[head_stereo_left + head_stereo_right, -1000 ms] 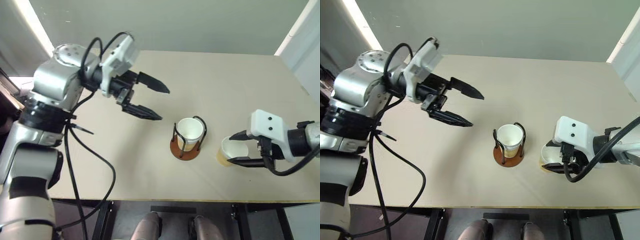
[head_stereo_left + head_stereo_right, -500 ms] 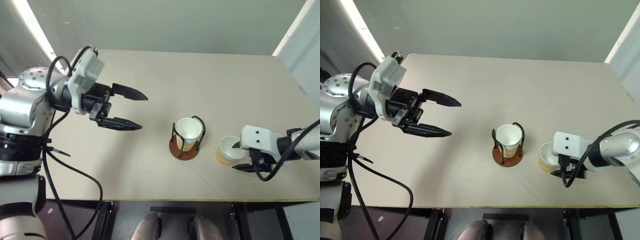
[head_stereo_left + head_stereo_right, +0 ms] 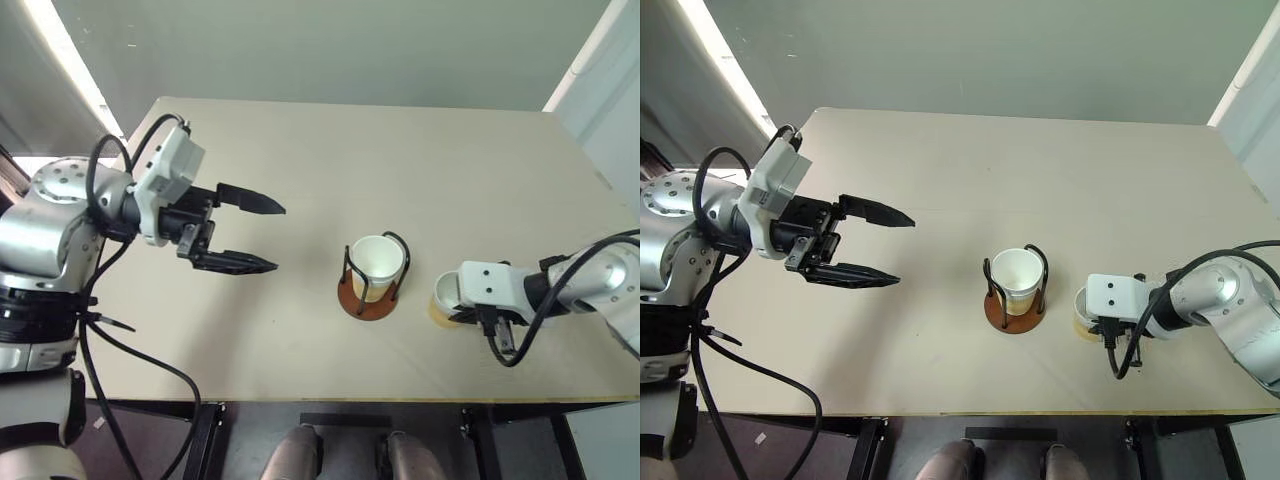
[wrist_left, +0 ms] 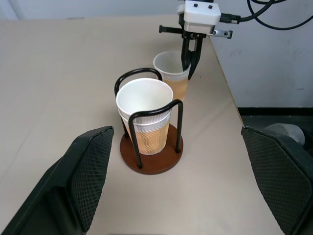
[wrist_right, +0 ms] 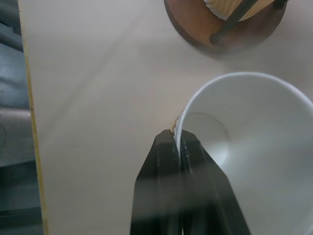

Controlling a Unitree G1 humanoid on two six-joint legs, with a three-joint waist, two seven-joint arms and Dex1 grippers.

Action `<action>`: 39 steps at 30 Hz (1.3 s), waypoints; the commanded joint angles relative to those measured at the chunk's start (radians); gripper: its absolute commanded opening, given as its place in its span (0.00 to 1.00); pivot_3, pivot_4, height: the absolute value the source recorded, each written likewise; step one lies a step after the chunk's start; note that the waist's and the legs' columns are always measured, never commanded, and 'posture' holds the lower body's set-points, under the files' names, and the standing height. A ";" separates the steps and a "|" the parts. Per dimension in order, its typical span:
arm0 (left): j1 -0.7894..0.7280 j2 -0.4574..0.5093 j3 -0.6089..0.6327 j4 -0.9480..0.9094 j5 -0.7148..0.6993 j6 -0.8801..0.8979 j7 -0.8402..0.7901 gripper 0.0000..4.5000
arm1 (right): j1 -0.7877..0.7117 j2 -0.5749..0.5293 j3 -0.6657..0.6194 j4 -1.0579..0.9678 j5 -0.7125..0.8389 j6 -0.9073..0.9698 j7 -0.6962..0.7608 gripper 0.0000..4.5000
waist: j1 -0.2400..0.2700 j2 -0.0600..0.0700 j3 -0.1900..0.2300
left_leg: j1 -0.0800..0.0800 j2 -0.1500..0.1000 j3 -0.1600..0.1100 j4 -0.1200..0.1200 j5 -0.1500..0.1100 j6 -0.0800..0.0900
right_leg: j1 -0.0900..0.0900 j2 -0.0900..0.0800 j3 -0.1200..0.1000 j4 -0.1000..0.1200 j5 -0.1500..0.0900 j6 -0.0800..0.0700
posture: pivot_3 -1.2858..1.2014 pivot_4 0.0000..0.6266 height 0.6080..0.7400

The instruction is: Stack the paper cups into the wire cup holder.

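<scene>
Wire cup holder point(image 3: 371, 290) stands on table point(image 3: 420, 170), near front edge, roughly mid-width. Stacked paper cups point(image 3: 377, 262) sit upright inside holder, between wire loops. Loose paper cup point(image 4: 172, 72) stands upright on table just right of holder, apart from it. Right gripper point(image 4: 190, 62) at loose cup's right rim, one finger inside wall, one outside. Left gripper point(image 3: 262, 235) well left of holder, above table, pointing toward it.

wire cup holder point(image 3: 371, 283) stands just beside the pinched cup point(image 4: 172, 73); table point(image 3: 400, 160) beyond lies open.
</scene>
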 commanded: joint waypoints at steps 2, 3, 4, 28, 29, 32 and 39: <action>-0.012 0.030 0.031 -0.023 -0.006 0.028 -0.014 1.00 | -0.072 -0.031 -0.099 0.004 0.020 -0.016 0.063 0.01 | -0.001 0.000 0.000 | 0.000 0.000 0.000 0.000 0.000 0.000 | 0.000 0.000 0.000 0.000 0.000 0.000 | 0.52 0.24 1.00; -0.012 0.034 0.030 -0.021 -0.005 0.030 -0.017 1.00 | -0.094 -0.035 -0.115 0.012 0.030 -0.013 0.078 0.01 | 0.000 0.000 0.000 | 0.000 0.000 0.000 0.000 0.000 0.000 | 0.000 0.000 0.000 0.000 0.000 0.000 | 0.52 0.24 1.00; -0.012 0.031 0.039 -0.016 -0.011 0.024 -0.023 1.00 | -0.129 -0.039 -0.135 0.025 0.042 -0.009 0.096 0.01 | -0.001 0.000 0.000 | 0.000 0.000 0.000 0.000 0.000 0.000 | 0.000 0.000 0.000 0.000 0.000 0.000 | 0.52 0.24 1.00; -0.060 -0.002 -0.002 0.023 0.011 0.017 -0.063 1.00 | -0.759 0.314 0.127 0.202 -0.096 -0.112 0.356 0.01 | -0.013 0.000 0.000 | -0.001 0.000 -0.003 -0.002 0.000 0.000 | -0.001 0.000 -0.002 -0.001 -0.002 -0.003 | 0.52 0.24 1.00; -0.057 0.000 0.000 0.019 0.009 0.019 -0.061 1.00 | -0.750 0.316 0.133 0.202 -0.105 -0.124 0.359 0.01 | -0.013 0.000 0.000 | -0.001 0.000 -0.003 -0.002 0.000 0.000 | -0.001 0.000 -0.002 -0.001 -0.002 -0.003 | 0.52 0.24 1.00; -0.051 0.002 0.004 0.009 0.005 0.026 -0.055 1.00 | -0.723 0.316 0.141 0.204 -0.124 -0.151 0.372 0.01 | -0.013 0.000 0.000 | -0.001 0.000 -0.003 -0.002 0.000 0.000 | -0.001 0.000 -0.002 0.000 -0.002 -0.004 | 0.52 0.24 1.00; -0.043 0.013 0.012 -0.006 -0.002 0.041 -0.051 1.00 | -0.683 0.328 0.155 0.190 -0.145 -0.172 0.386 0.01 | -0.013 0.000 0.000 | -0.001 0.000 -0.003 -0.002 0.000 -0.001 | -0.001 0.000 -0.002 0.000 -0.002 -0.004 | 0.52 0.24 1.00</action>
